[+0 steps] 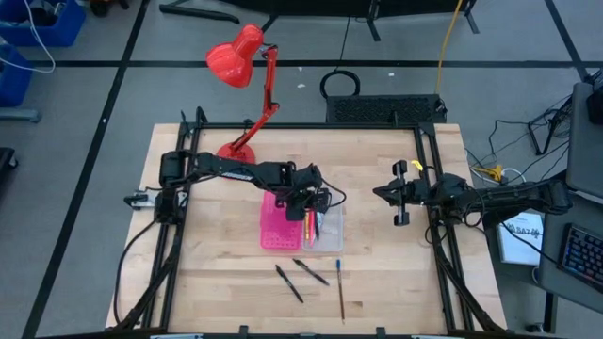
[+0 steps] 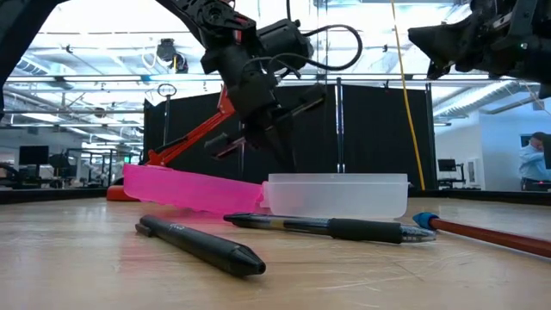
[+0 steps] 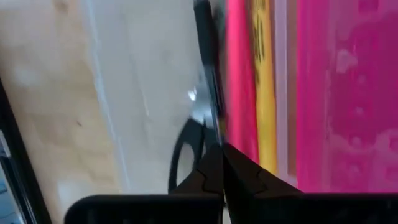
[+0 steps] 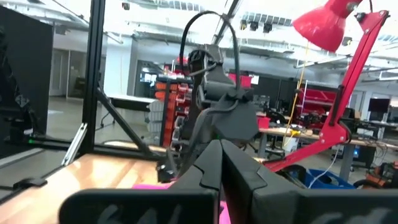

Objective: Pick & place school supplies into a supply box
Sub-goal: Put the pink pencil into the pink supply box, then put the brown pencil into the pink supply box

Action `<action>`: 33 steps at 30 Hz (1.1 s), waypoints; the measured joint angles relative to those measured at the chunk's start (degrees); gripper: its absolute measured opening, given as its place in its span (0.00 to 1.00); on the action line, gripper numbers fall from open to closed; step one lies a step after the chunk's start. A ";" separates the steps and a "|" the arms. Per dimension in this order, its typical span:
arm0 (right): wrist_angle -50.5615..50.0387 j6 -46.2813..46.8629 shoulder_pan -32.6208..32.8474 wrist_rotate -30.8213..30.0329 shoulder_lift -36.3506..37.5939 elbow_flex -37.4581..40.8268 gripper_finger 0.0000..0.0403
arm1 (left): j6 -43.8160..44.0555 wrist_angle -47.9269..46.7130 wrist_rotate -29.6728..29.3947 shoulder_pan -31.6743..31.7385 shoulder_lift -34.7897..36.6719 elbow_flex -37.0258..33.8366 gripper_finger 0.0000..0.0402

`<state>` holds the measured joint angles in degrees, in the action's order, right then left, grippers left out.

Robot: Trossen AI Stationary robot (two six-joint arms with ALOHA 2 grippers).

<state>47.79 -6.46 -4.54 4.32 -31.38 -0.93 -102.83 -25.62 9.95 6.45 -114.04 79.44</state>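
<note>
The supply box lies open mid-table, pink half [image 1: 275, 226] joined to a clear tray [image 1: 325, 229] [image 2: 337, 196]. In the tray, black-handled scissors [image 3: 198, 99] lie beside a pink pen [image 3: 239, 81] and a yellow pen [image 3: 264, 81]. My left gripper [image 1: 303, 200] [image 2: 287, 159] [image 3: 222, 155] hangs shut, pointing down just above the tray. Two black pens [image 1: 289, 282] [image 1: 311, 271] and a brown pencil [image 1: 340, 290] lie on the table nearer the near edge. My right gripper [image 1: 399, 193] [image 4: 221, 155] waits shut, raised at the right. My left gripper's shut fingertips [image 3: 211, 163] stand in line with the scissors next to the handle loop [image 3: 181, 152], coming from above. Whether they touch the scissors, I cannot tell.
A red desk lamp [image 1: 240, 66] stands by the far edge, its base [image 1: 236, 151] behind the left arm. Black frame rails run along the table's left [image 1: 170, 235] and right [image 1: 443, 245] sides. Bare wood lies to the left of the box.
</note>
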 joint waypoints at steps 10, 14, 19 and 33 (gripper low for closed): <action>1.90 1.00 0.00 0.02 0.00 0.02 0.00 | 8.33 1.80 -3.34 0.22 0.22 0.00 0.03; 2.02 1.02 0.01 0.02 0.00 0.02 0.00 | 10.33 -3.86 -7.13 -0.69 4.19 0.00 0.01; 1.93 1.02 0.00 0.02 0.00 0.02 0.00 | 21.12 -8.29 -9.22 -2.59 15.85 -2.67 0.01; 1.71 3.34 0.02 0.20 -0.13 -0.02 0.00 | 67.99 31.26 9.15 4.61 56.75 -47.09 0.01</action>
<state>49.49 -3.12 -4.51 4.51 -31.51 -0.95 -34.84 5.64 19.10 11.07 -57.29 32.35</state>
